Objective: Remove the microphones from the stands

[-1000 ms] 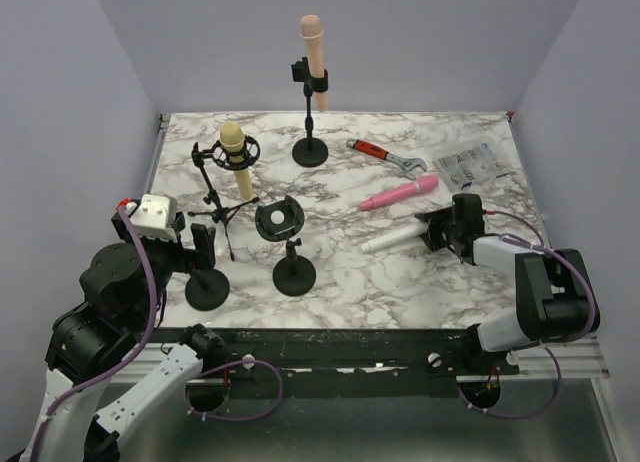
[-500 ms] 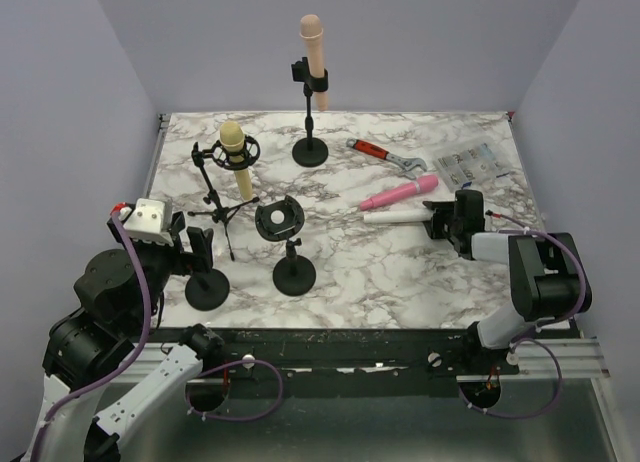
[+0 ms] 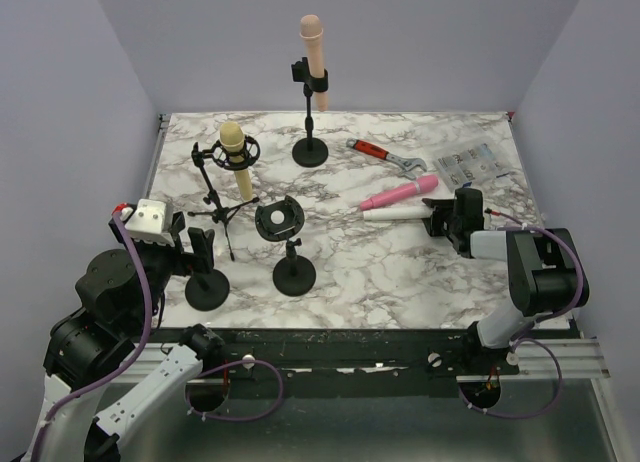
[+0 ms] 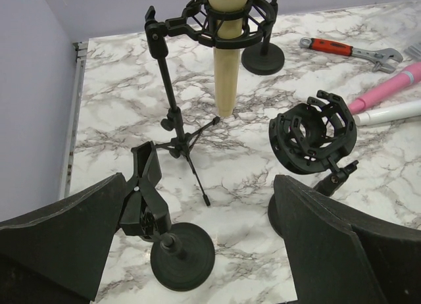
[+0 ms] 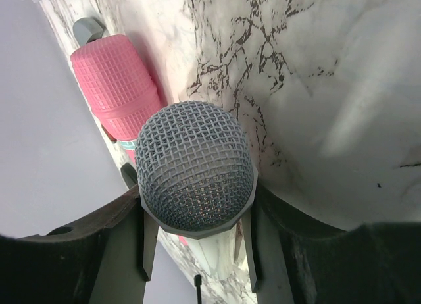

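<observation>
A white microphone [image 3: 398,214] with a grey mesh head [image 5: 194,162] lies flat on the marble table [image 3: 400,272] beside a pink microphone [image 3: 400,193]. My right gripper [image 3: 445,220] is shut on its head end, one finger on each side [image 5: 196,208]. A beige microphone [image 3: 313,47] stands in a tall stand at the back. A cream microphone [image 3: 234,160] hangs in a shock mount on a tripod [image 4: 172,87]. My left gripper [image 3: 190,250] is open and empty [image 4: 198,189] over an empty clip stand [image 4: 148,199].
An empty shock-mount stand [image 3: 281,220] stands mid-table, also in the left wrist view [image 4: 312,134]. A red-handled wrench [image 3: 388,157] and a clear packet [image 3: 473,163] lie at the back right. The pink microphone's head [image 5: 115,80] is close beside the right fingers.
My right gripper has swung the white microphone away from the front, laying it next to the pink one. The left arm has stayed still.
</observation>
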Robot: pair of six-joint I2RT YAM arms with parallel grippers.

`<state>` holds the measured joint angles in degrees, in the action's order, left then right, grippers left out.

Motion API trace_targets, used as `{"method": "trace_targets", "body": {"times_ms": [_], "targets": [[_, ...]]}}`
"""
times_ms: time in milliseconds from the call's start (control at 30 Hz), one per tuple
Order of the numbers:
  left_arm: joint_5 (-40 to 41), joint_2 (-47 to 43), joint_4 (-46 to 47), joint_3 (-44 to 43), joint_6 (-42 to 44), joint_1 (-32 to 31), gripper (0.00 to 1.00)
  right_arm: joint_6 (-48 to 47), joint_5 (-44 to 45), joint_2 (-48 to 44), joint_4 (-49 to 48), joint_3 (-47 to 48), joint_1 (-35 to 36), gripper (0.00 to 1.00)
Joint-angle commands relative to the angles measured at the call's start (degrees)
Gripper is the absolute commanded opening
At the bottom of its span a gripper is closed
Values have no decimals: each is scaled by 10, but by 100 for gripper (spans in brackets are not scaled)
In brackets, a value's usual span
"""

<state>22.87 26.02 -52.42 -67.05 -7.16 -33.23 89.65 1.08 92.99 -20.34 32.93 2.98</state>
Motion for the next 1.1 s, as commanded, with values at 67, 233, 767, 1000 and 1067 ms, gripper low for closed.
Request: {"method": "trace_targets", "body": {"times_ms": [67, 233, 767, 1000, 1067], "targets": [[-15, 4, 6, 0, -7, -1, 97, -8, -4, 8, 1, -25, -3, 40], [-16, 4, 5, -1, -8, -1, 97, -9, -7, 1, -8, -35, -2, 41], [-19, 4, 0, -6, -12, -2, 97, -29, -7, -32, 2, -49, -3, 68], [-20, 5, -5, -11, -15, -1, 97, -39, -31, -45, 4, -49, -3, 72], [-20, 6, -7, -11, -16, -2, 97, -48, -29, -56, 12, -49, -3, 75]]}}
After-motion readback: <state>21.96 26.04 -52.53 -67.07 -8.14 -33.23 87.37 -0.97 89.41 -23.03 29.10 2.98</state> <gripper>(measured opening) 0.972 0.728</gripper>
